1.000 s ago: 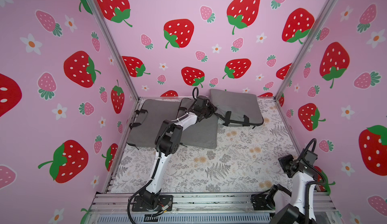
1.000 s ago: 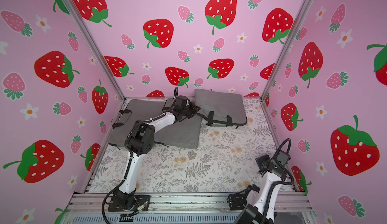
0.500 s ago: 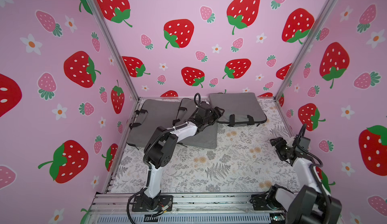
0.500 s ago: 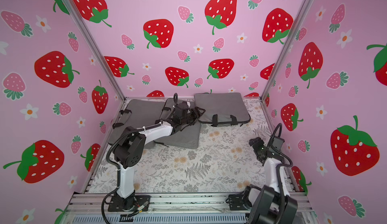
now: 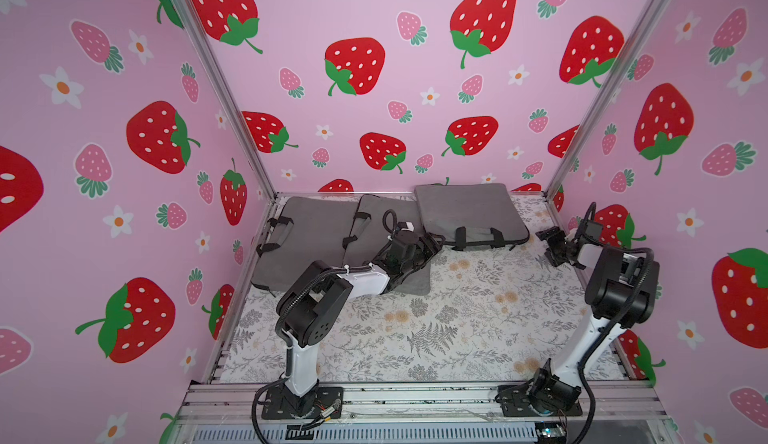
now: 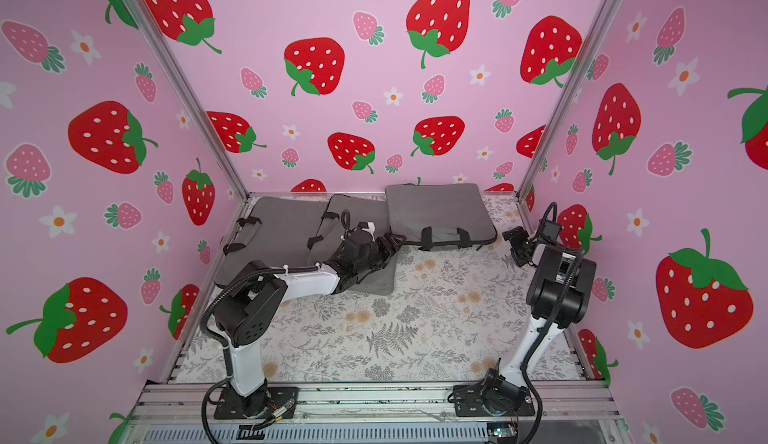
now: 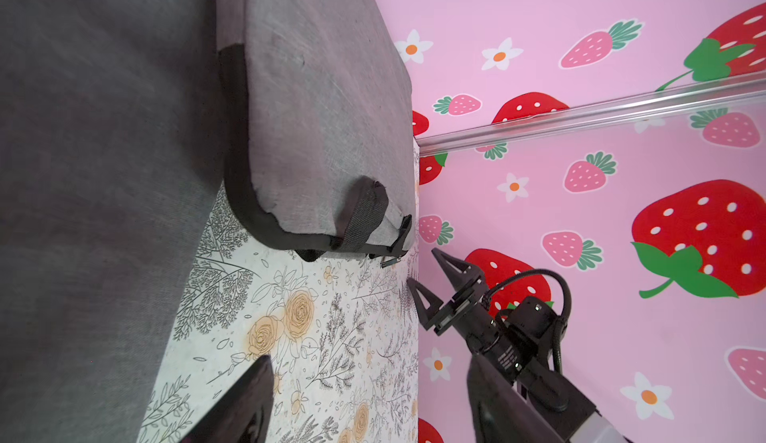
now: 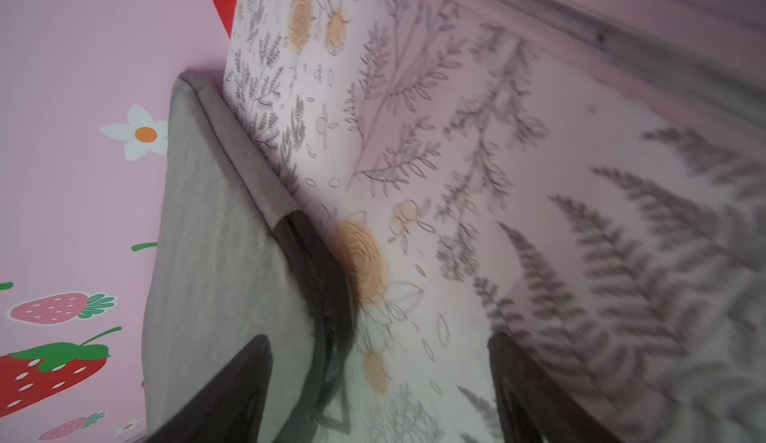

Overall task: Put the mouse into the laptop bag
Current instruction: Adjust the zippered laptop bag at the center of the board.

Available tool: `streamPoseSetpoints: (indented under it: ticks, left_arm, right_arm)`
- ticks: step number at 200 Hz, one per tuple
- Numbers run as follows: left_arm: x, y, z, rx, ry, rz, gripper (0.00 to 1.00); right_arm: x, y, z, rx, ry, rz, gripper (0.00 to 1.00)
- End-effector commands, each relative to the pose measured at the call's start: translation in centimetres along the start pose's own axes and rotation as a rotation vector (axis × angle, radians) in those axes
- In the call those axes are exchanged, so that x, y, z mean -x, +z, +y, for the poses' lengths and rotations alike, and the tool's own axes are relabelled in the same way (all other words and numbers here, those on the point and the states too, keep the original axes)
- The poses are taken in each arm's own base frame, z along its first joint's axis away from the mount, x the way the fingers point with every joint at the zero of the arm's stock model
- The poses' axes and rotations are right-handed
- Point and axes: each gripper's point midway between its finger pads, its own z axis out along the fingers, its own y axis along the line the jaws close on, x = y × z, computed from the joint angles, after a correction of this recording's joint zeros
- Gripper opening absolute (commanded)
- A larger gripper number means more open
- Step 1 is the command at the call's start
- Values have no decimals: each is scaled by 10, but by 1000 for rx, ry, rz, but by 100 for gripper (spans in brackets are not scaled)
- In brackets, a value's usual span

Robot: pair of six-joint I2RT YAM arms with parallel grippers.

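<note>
The mouse shows in no view. Three grey laptop bags lie along the back wall: the left bag [image 5: 307, 230], the middle bag [image 5: 374, 221] and the right bag [image 5: 465, 209] [image 6: 436, 207], which lies flat with its black handles toward the front. My left gripper [image 5: 436, 242] [image 6: 397, 242] [image 7: 369, 378] hovers open over the middle bag's right edge, pointing at the right bag [image 7: 323, 109], nothing between its fingers. My right gripper [image 5: 546, 246] [image 6: 512, 246] [image 8: 377, 349] stands open and empty just off the right bag's [image 8: 215, 254] near right corner.
The floral mat [image 5: 436, 317] covers the floor between the arms. Pink strawberry walls close in the back and both sides. The right arm's elbow [image 5: 623, 288] stands close to the right wall. The metal rail [image 5: 415, 396] with both arm bases runs along the front.
Both grippers have opened. The left arm drew back from the right bag, whose raised edge dropped flat. The right arm moved from the front right corner toward that bag.
</note>
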Motion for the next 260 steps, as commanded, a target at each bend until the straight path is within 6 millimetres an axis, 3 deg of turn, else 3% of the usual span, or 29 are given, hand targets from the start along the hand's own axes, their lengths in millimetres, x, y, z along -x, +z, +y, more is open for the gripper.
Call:
streamPoseSetpoints:
  ticks: [1,24,49,55,64,81,107,132,162,191,217,260]
  left_arm:
    - [1,7,-16,-74,-4,-10,74]
    - [-9,11,-11,-38,5,36,74]
    - [-14,9,-4,2,7,49,73]
    - [-15,8,-4,4,13,51,74]
    - [-17,8,-3,11,18,56,73]
    - [-21,8,0,27,26,75,73]
    - [-26,7,4,35,30,97,72]
    - [-38,11,12,59,45,131,72]
    - [-50,31,21,80,52,161,72]
    - [-59,57,31,83,53,192,72]
    - [-61,66,38,52,24,173,72]
    - [-68,65,31,38,29,166,71]
  right_arm:
    - [-15,23,13,0,-28,46,83]
    - [-27,50,12,-5,-27,88,82]
    - [-38,66,7,-23,-25,109,76]
    - [-40,67,6,-23,-25,114,67]
    - [-43,68,4,-24,-20,117,32]
    - [-50,61,1,-38,-9,127,0]
    - [-65,24,-5,-97,-35,93,0]
    - [-96,-21,-18,-147,-57,49,0]
    - [-146,-62,-38,-190,-95,53,0]
    - [-169,-103,-54,-209,-114,7,0]
    - [-187,-122,-50,-204,-204,19,27]
    - [-217,-138,-44,-211,-341,56,33]
